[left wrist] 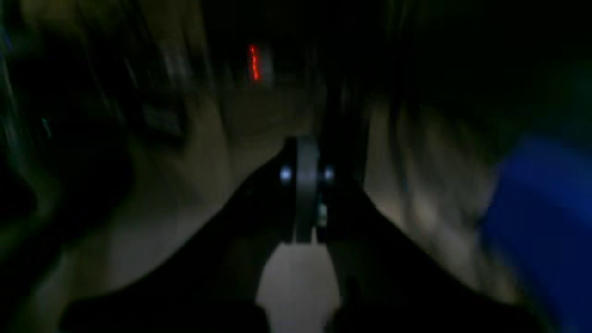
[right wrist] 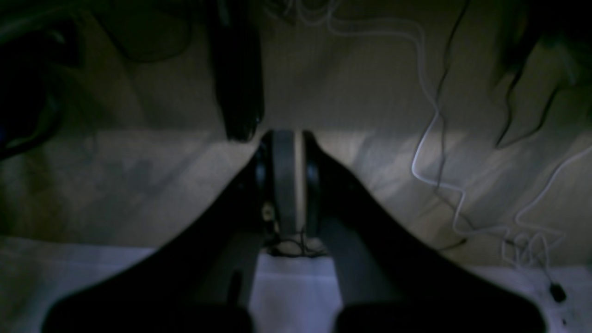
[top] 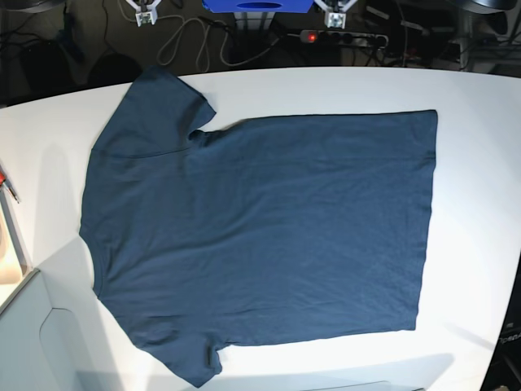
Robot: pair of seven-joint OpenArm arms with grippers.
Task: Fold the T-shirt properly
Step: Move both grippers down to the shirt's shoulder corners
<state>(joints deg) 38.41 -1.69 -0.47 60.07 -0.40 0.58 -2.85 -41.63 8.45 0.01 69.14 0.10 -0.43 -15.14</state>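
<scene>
With both wrist views dark and blurred, still readable: left gripper (left wrist: 305,185) pressed together, pads meeting edge to edge, nothing pinched. Right gripper (right wrist: 286,180) same, jaws together on nothing, thin dark wires tangled just below its fingertips. Both claws visible at the top edge of the base view.

Past the left gripper: smeared tan floor, red light (left wrist: 253,62) far ahead of the tips, blue block (left wrist: 545,222) off to its right side. Past the right gripper: tan floor, white cable (right wrist: 430,138) snaking to the right of the tips, dark post (right wrist: 238,83) just left of the tips and ahead. White edge along the bottom of that view, under the claw.

From base view: T-shirt (top: 260,236) spread flat on the white table (top: 480,90), taking up most of it. Neck end toward the view's left, hem toward the right, running straight. One sleeve at the shirt's upper left, reaching near the table's far edge; other sleeve at lower left, near the front edge. Fabric mostly smooth, light creases around the upper sleeve seam. Whether front or back faces up: cannot tell.

Beyond the table's far edge from the shirt: blue box (top: 256,5), power strip with red lamp (top: 338,37), loose cables (top: 191,45).
</scene>
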